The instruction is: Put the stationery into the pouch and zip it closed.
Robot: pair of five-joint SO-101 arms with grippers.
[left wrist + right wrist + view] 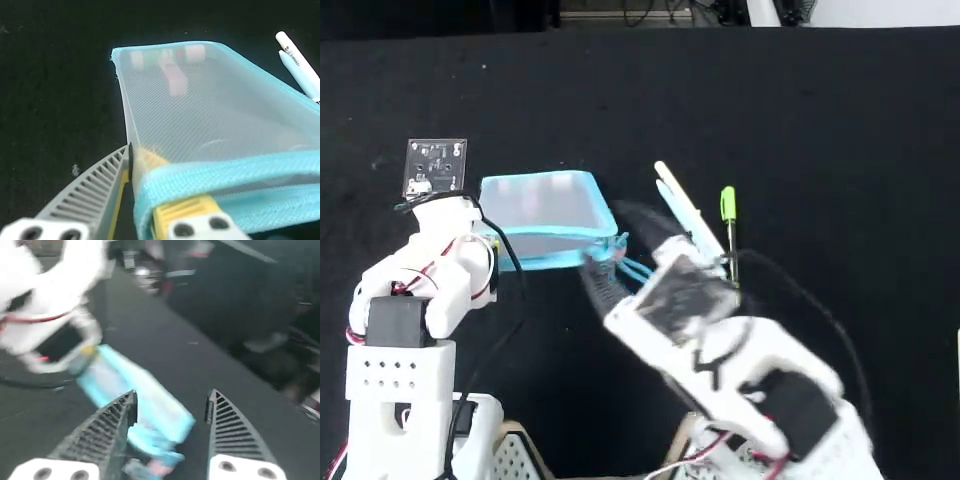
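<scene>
A mesh pouch (pixel 545 215) with light blue trim lies left of centre on the black table. My left gripper (pixel 498 252) is shut on its near left corner; in the left wrist view the gripper (pixel 140 162) pinches the blue zip edge of the pouch (pixel 210 115). Small pale blocks (pixel 175 75) show through the mesh. A white pen and a light blue pen (pixel 682 210) (pixel 300 65) lie to the right of the pouch, with a green marker (pixel 728 215) beside them. My right gripper (pixel 173 396) hangs open above the pouch (pixel 140 400), at its right end (pixel 610 275).
A small dark square board (pixel 437 165) sits on the left arm's wrist, left of the pouch. The left arm's white body (pixel 45 300) is across the pouch from the right gripper. The black table (pixel 820 120) extends far back and right.
</scene>
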